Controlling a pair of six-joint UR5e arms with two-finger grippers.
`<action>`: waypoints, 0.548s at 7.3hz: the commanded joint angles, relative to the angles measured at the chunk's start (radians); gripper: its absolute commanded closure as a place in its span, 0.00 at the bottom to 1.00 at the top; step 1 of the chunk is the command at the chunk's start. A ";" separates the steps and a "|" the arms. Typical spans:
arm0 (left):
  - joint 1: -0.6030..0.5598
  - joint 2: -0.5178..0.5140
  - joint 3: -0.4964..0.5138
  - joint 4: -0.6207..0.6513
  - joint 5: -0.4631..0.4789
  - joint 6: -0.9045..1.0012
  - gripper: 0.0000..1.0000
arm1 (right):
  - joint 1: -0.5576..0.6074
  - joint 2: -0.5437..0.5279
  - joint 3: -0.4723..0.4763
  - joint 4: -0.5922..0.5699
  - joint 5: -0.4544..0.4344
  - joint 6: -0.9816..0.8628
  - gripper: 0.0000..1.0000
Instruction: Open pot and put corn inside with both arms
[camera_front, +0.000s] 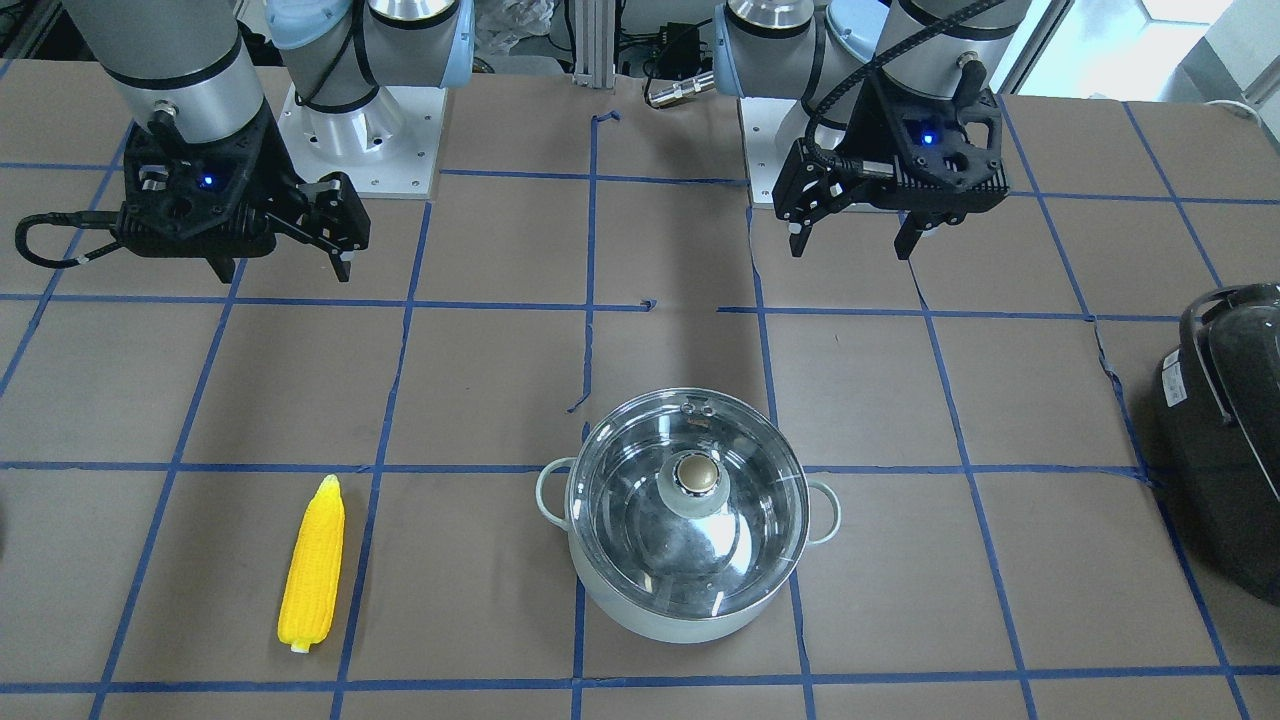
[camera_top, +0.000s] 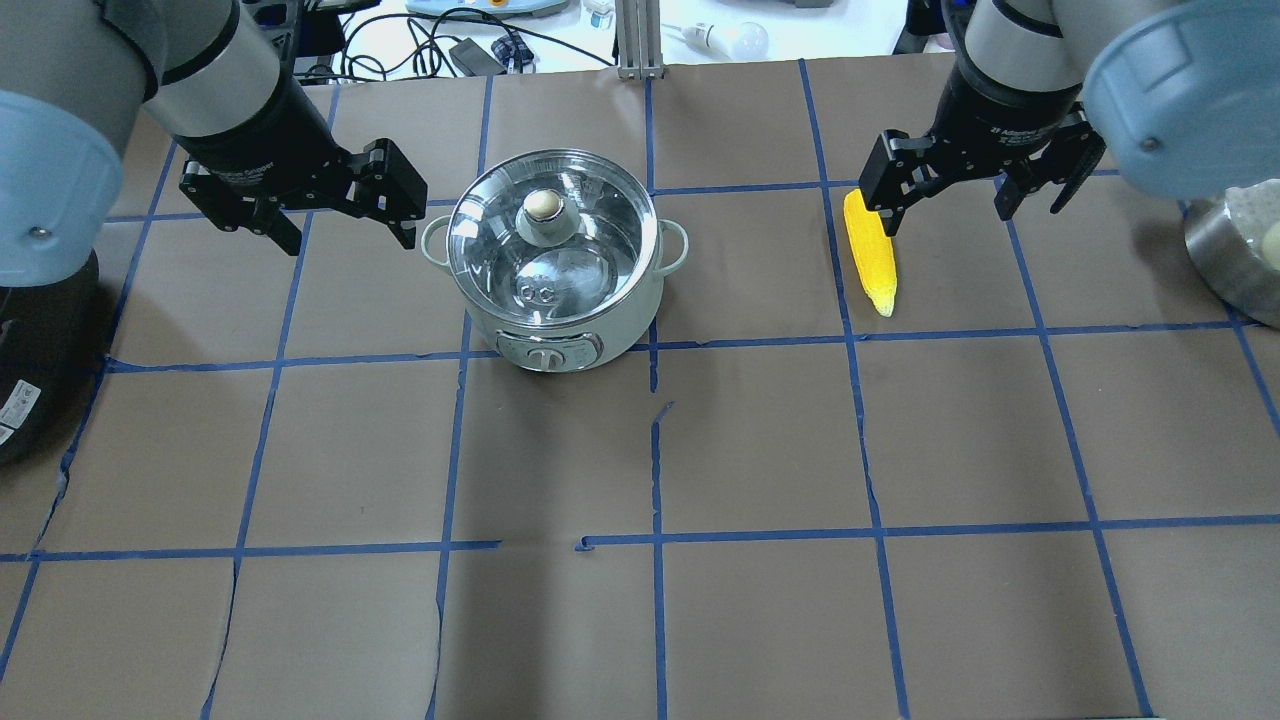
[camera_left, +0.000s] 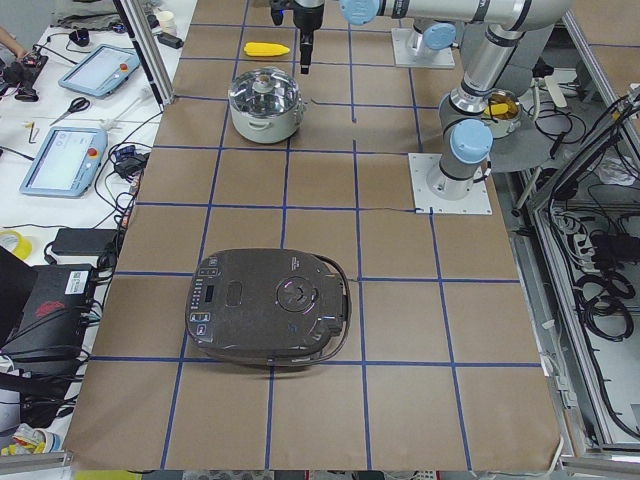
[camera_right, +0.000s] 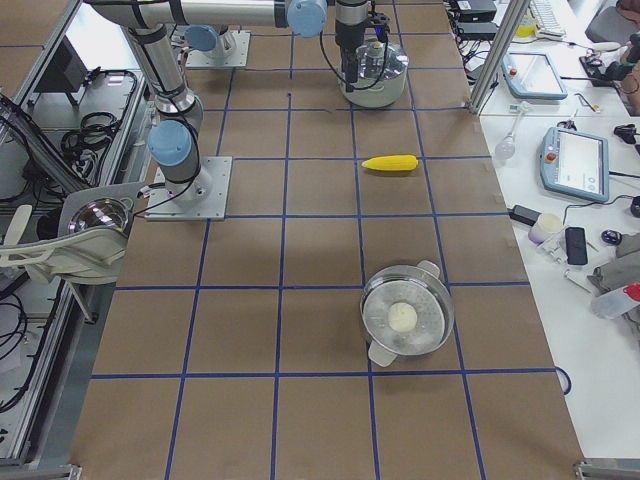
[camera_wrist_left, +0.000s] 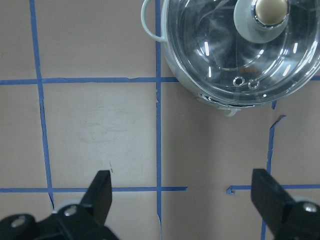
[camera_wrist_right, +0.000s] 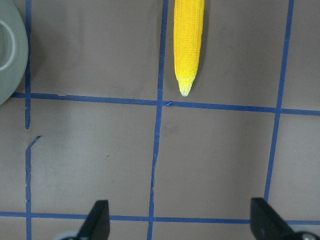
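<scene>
Evidently one job apiece: black left gripper (camera_top: 348, 238) hangs spread, empty, beside the lidded pale grey-white round pot (camera_top: 480, 325); black right gripper (camera_top: 945, 218) likewise near the yellow toy corn cob (camera_top: 872, 255), well apart from that pot.

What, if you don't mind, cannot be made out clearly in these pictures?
Corn: thick end behind the right tool overhead; cut off by the top edge in the right wrist view.
Pot: cut by the top edge in the left wrist view.
Black cooker: cut by the right edge in the front view.
</scene>
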 joint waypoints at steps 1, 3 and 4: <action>-0.001 0.000 0.002 0.000 -0.001 0.000 0.00 | 0.002 -0.007 -0.004 0.010 0.018 -0.001 0.00; -0.001 0.002 0.000 0.000 -0.001 0.000 0.00 | -0.003 -0.005 -0.007 0.051 0.077 -0.009 0.00; -0.001 0.002 0.000 0.000 -0.001 0.000 0.00 | -0.005 -0.004 -0.007 0.055 0.106 -0.007 0.00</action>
